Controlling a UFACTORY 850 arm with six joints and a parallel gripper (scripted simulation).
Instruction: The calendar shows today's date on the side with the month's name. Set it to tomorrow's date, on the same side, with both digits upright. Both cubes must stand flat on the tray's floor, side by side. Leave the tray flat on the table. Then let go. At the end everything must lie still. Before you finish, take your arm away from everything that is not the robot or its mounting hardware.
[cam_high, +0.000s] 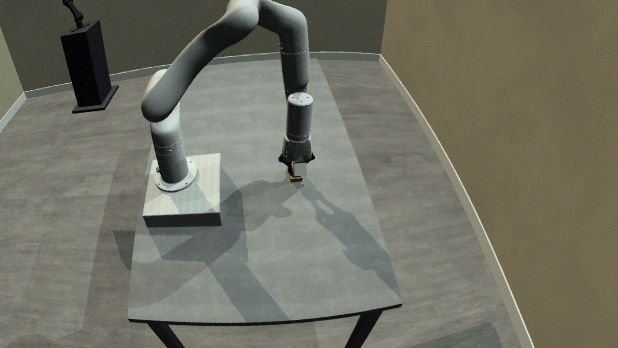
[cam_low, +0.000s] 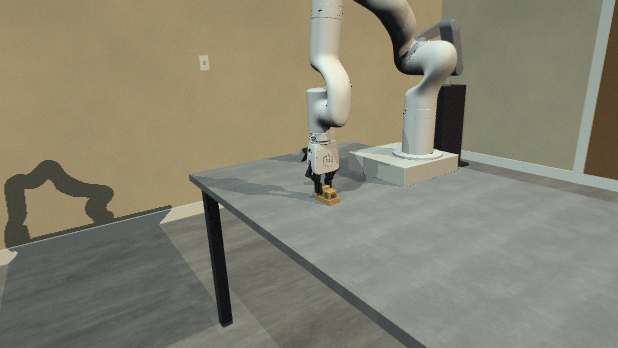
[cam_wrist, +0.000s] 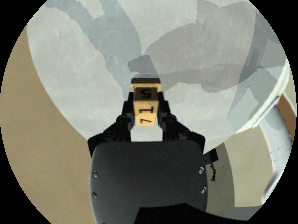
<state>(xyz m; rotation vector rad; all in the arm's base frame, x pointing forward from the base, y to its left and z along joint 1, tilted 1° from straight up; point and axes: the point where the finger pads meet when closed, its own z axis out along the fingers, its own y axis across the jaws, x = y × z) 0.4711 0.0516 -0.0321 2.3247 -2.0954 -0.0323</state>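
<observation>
Closest thing in the wrist view is the dark gripper (cam_wrist: 147, 119) body, with its two black fingers clamped on a small tan cube (cam_wrist: 145, 113) between them. The cube's face has dark digit marks on it, they look like a "1 1" or similar, but it's too blurry to call for sure. Right past it sits a second tan block (cam_wrist: 147, 87) with a dark mark on top, can't read that one either.

From the side view the whole calendar set is a little wooden-looking thing: a flat tan tray (cam_low: 330, 200) lying on the grey table (cam_low: 450, 240), near the far-left edge of the table, with the cubes standing in it. The gripper (cam_low: 322, 187) comes straight down onto it, and the held cube (cam_low: 327, 190) looks like it's sitting in or just above the tray, can't tell which. No month name is readable at this size.

Further back the white arm (cam_low: 330, 95) curves up and over to its pale base block (cam_low: 380, 170) on the table. Beyond that, a black stand (cam_high: 87, 65) on the floor by the wall, and a white wall plate (cam_low: 204, 62) on the tan wall.
</observation>
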